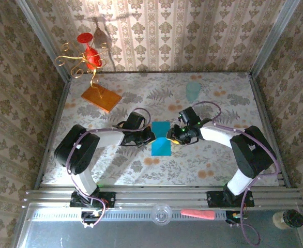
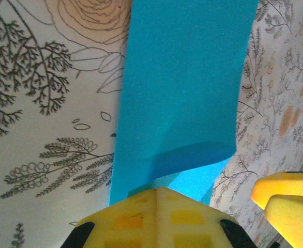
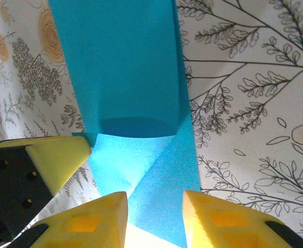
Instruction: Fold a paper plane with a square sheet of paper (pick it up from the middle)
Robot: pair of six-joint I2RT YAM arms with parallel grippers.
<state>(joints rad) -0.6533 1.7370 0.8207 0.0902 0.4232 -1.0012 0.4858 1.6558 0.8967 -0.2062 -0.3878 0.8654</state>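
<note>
The sheet of paper [image 1: 161,138] lies on the table [image 1: 218,160] between the two grippers, near the table's middle. In the top view it is a folded teal rectangle; its long axis runs from the near edge toward the far wall, slightly tilted.

The left gripper [image 1: 150,137] has its fingers together, with the tip meeting the sheet's left edge. Whether paper sits between the pads cannot be told. The right gripper [image 3: 154,206] has its fingers apart, with the sheet's edge in the gap.

In the left wrist view the sheet's [image 2: 182,77] upper layer curls up off the lower one. Both wrist views cut off the sheet's far end, and in the left one the fingers cover its near edge.
</note>
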